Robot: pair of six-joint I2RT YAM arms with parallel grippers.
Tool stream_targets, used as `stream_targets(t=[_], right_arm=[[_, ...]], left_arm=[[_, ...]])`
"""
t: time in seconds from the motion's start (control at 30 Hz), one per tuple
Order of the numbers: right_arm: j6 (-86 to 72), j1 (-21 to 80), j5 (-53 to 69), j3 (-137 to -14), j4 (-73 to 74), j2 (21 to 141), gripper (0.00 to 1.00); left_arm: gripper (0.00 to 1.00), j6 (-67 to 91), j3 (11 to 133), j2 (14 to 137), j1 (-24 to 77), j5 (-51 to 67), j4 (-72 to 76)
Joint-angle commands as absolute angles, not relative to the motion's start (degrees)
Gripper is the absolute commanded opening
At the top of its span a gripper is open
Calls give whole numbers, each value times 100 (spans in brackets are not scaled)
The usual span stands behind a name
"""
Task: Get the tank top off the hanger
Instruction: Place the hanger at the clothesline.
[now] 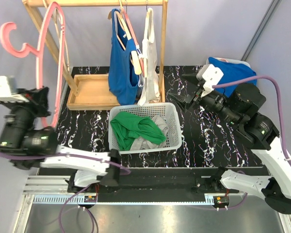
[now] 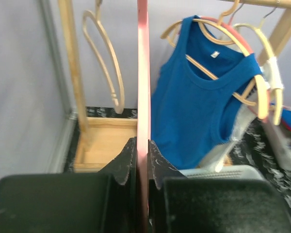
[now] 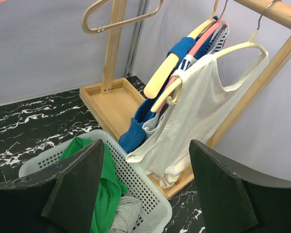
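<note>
the left gripper (image 2: 141, 145) has its jaws pinching the bare pink hanger (image 2: 143, 73), held upright at 9 o'clock, and the right gripper (image 3: 146, 148) at 3 o'clock has its jaws spread wide. a green garment (image 1: 136, 128) lies crumpled in the white basket (image 1: 172, 116) at the table (image 1: 194, 141) centre. a blue tank top (image 1: 121, 73) and a white tank top (image 1: 149, 68) hang on hangers from the wooden rack (image 1: 97, 2) at 12 o'clock.

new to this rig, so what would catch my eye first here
The bare pink plastic hanger, held high at the left by the left gripper, jaws shut on it. At the back, a blue tank top hangs on the wooden rack, behind a white plastic basket holding a green garment.
</note>
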State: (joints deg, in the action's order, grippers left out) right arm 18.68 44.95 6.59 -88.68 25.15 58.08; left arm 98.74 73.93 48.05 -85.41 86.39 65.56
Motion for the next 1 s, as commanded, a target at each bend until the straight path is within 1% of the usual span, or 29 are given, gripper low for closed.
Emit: stream_targets(t=[0.0, 0.03, 0.07, 0.1, 0.27, 0.43, 0.5, 0.53, 0.57, 0.6, 0.63, 0.67, 0.77, 0.8, 0.83, 0.87, 0.9, 0.93, 0.97], right_arm=[[1723, 4500, 703, -8754, 2276, 5511, 79], [1705, 4517, 703, -8719, 2285, 5441, 79], [1688, 4500, 703, -8649, 2276, 5414, 79], [1670, 4509, 729, -8622, 2259, 5379, 79], [1495, 4509, 1142, -8613, 2233, 5458, 78], [1109, 4509, 1362, -8211, 1935, 5502, 77], [837, 4526, 1493, -8008, 1400, 5528, 77], [322, 4570, 1651, -7763, 1145, 5572, 80], [38, 4657, 1696, -7595, 438, 5624, 88], [-252, 4763, 1705, -7411, 65, 5756, 100], [-464, 5147, 1444, -7009, -521, 5818, 100], [-387, 5359, 1233, -6883, -1241, 5897, 100], [200, 6088, 117, -7101, -1598, 6301, 100], [280, 6160, -225, -7180, -1634, 6380, 100], [386, 6205, -403, -7346, -1652, 6381, 100], [413, 6240, -561, -7426, -1635, 6372, 100], [474, 6232, -884, -7505, -1591, 6329, 100], [649, 6240, -983, -7575, -1565, 6285, 100], [746, 6232, -1037, -7594, -1538, 6232, 100]], left_arm=[[0, 8857, 7717, 4123, -8947, 8315, 5170], [0, 8076, 7952, 4157, -8904, 8262, 3985], [0, 6885, 8128, 4236, -8877, 8227, 2137], [0, 6743, 8286, 4358, -8781, 8174, 1875], [0, 6865, 8560, 4562, -8253, 7771, 1802], [0, 6925, 8473, 4167, -8253, 6927, 1941], [0, 7162, 8333, 4157, -8253, 6594, 1960], [0, 7285, 8297, 4192, -8253, 6505, 2073], [0, 7347, 8279, 4210, -8253, 6426, 2074], [0, 7348, 8271, 4193, -8253, 6303, 2074], [0, 7330, 8271, 4158, -8253, 6250, 2074], [0, 7269, 8262, 4105, -8262, 6188, 2066], [0, 7460, 8402, 3955, -8726, 5968, 2012], [0, 7732, 8437, 3990, -9215, 5950, 2135], [0, 8196, 8429, 4016, -9498, 5985, 3171], [0, 9575, 8464, 3982, -9858, 6038, 4034], [0, 10450, 8586, 3964, -11001, 6134, 4957], [0, 12373, 8839, 3981, -11613, 6213, 6671], [0, 13454, 9277, 4190, -12167, 6196, 7489]])
